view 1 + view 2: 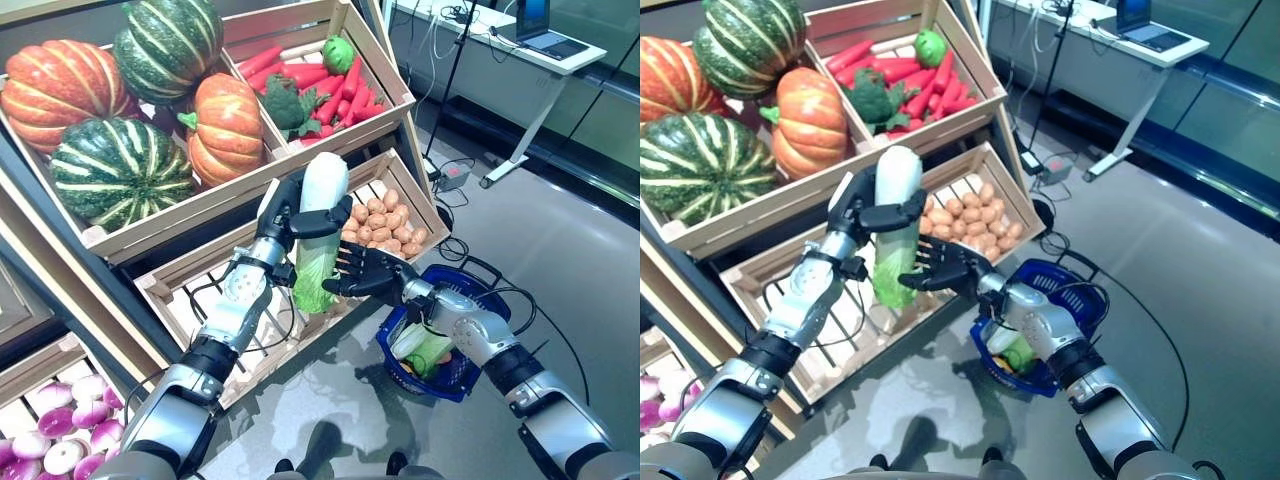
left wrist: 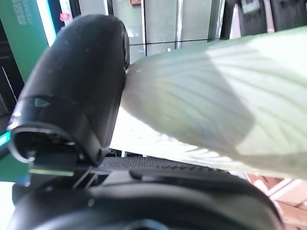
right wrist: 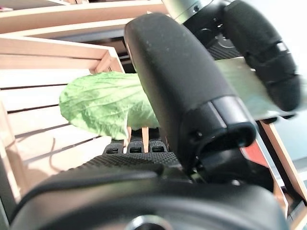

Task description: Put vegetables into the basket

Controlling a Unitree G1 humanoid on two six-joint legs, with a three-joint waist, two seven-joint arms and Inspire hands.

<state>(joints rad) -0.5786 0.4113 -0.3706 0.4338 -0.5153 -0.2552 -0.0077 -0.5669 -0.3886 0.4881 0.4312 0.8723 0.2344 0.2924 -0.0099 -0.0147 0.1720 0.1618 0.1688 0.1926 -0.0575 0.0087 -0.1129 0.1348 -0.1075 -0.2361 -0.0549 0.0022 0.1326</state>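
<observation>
My left hand (image 1: pixel 290 215) is shut on a napa cabbage (image 1: pixel 320 228), white at the top and leafy green at the bottom, held upright in front of the lower crate. It also shows in the left wrist view (image 2: pixel 216 115), pressed against my thumb (image 2: pixel 76 96). My right hand (image 1: pixel 362 272) is open, its straight fingers under and beside the cabbage's green end (image 3: pixel 103 105). The blue basket (image 1: pixel 472 372) stands on the floor to the right, below my right forearm, with green and white vegetables (image 1: pixel 425 348) lying in it.
A wooden stand with slanted crates (image 1: pixel 240 250) is right behind the hands. A white desk (image 1: pixel 520 50) with cables stands at the back right. Grey floor (image 1: pixel 560 230) lies open to the right of the basket.
</observation>
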